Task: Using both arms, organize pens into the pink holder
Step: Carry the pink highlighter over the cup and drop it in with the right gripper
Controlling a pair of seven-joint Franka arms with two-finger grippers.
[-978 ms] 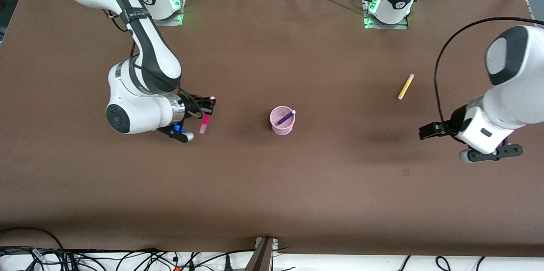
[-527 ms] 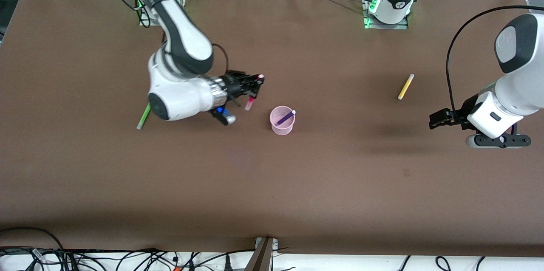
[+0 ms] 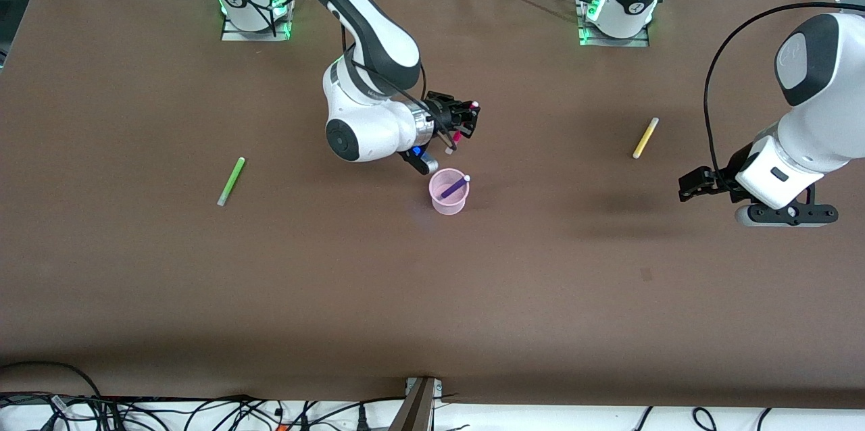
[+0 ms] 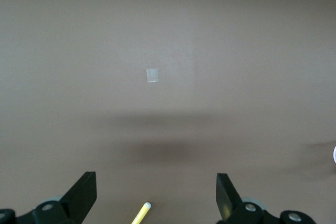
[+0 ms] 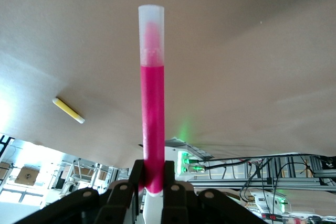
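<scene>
R gripper (image 3: 463, 121) is clamped on the pink pen (image 5: 152, 98), up in the air just beside the holder (image 3: 449, 200), w/ the purple pen (image 3: 454, 187) already inside. L gripper (image 4: 156, 195) waits spread wide, empty, over bare table near the yellow pen (image 3: 645, 138); green pen (image 3: 231, 180) lies toward the R arm's end. Risk: pen tilted, so release off-centre may hit the rim and tip the holder.

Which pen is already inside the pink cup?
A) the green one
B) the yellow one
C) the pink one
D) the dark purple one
D: the dark purple pen leans inside the pink holder, while the green pen and yellow pen lie on the table and the magenta pen is clamped in the right gripper.
</scene>
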